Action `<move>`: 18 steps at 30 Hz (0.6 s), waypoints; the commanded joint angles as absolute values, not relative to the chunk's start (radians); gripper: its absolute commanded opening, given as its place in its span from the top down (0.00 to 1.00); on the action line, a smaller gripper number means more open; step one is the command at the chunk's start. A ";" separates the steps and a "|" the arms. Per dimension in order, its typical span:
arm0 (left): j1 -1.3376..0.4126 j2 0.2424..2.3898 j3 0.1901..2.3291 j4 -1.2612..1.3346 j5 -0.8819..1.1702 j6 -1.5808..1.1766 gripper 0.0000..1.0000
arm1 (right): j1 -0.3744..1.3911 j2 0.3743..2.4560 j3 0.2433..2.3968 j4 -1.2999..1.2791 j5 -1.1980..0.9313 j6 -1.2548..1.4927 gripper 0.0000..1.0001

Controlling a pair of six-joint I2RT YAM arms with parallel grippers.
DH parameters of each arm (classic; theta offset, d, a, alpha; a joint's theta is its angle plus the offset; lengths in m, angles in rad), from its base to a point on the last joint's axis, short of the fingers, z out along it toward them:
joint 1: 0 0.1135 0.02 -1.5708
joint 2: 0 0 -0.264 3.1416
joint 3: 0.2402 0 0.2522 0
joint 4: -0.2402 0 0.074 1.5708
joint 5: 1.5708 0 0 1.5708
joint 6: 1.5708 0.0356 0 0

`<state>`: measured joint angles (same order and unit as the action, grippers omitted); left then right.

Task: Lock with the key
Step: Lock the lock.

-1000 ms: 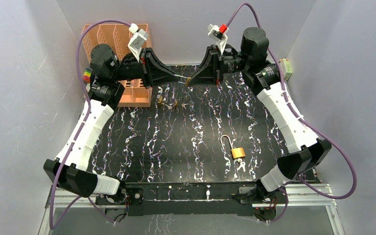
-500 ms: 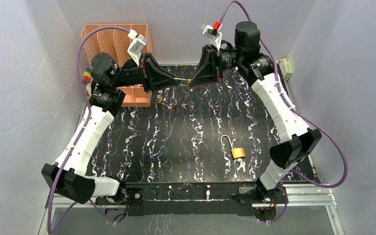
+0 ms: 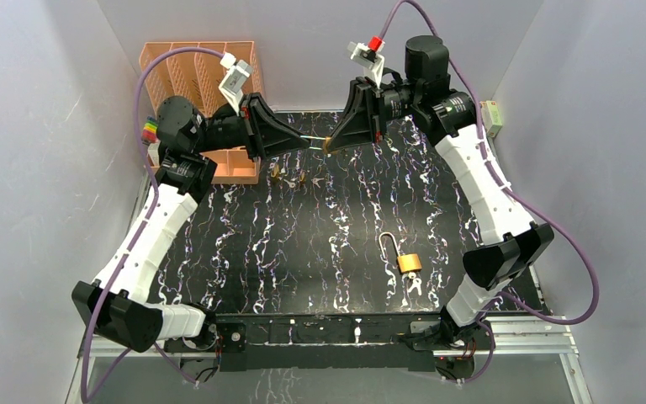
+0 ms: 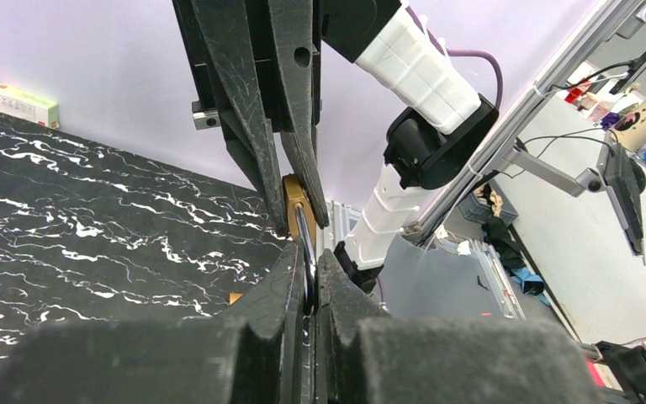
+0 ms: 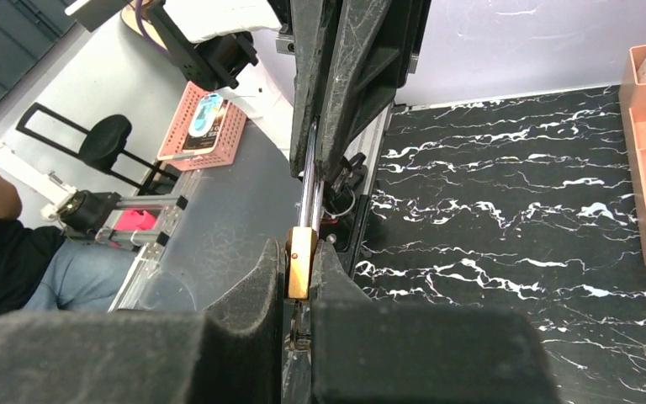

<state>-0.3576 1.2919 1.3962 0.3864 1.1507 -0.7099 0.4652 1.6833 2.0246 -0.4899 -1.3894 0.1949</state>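
Right claw [image 3: 330, 143] pinches brass padlock [image 5: 300, 251].

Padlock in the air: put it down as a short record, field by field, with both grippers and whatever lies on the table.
held item: brass padlock, raised off the table, between the two arms
left gripper: shut on the steel shackle
right gripper: shut on the brass body
key in held lock: visible
on table: second padlock, shackle open; small metal pieces beside it, probably keys
far left corner: orange rack
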 commanded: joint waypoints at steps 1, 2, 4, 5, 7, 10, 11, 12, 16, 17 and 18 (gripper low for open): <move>-0.364 1.238 1.379 0.490 1.329 -0.863 1.00 | 0.409 1.675 2.102 -0.547 -1.343 0.069 1.00; -0.364 1.240 1.373 0.511 1.332 -0.884 1.00 | 0.409 1.674 2.104 -0.558 -1.328 0.058 1.00; -0.364 1.245 1.369 0.537 1.334 -0.917 1.00 | 0.410 1.673 2.111 -0.586 -1.298 0.026 1.00; -0.364 1.247 1.369 0.539 1.334 -0.924 1.00 | 0.409 1.673 2.112 -0.590 -1.292 0.020 1.00; -0.364 1.250 1.369 0.542 1.329 -0.935 1.00 | 0.410 1.673 2.112 -0.592 -1.281 0.016 1.00; -0.366 1.253 1.365 0.556 1.317 -0.947 1.00 | 0.410 1.675 2.111 -0.592 -1.277 0.014 1.00; -0.369 1.253 1.363 0.559 1.314 -0.947 1.00 | 0.411 1.675 2.111 -0.592 -1.276 0.013 1.00; -0.370 1.253 1.360 0.563 1.308 -0.947 1.00 | 0.411 1.675 2.111 -0.591 -1.275 0.013 1.00; -0.382 1.255 1.349 0.567 1.288 -0.933 1.00 | 0.425 1.676 2.109 -0.579 -1.259 0.019 1.00; -0.385 1.254 1.344 0.567 1.282 -0.926 1.00 | 0.431 1.676 2.107 -0.571 -1.256 0.025 1.00; -0.389 1.253 1.338 0.566 1.274 -0.919 1.00 | 0.441 1.675 2.103 -0.559 -1.251 0.034 1.00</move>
<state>-0.3576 1.3018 1.3465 0.5097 1.1398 -0.8768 0.4652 1.6840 2.0686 -0.6331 -1.3301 0.0631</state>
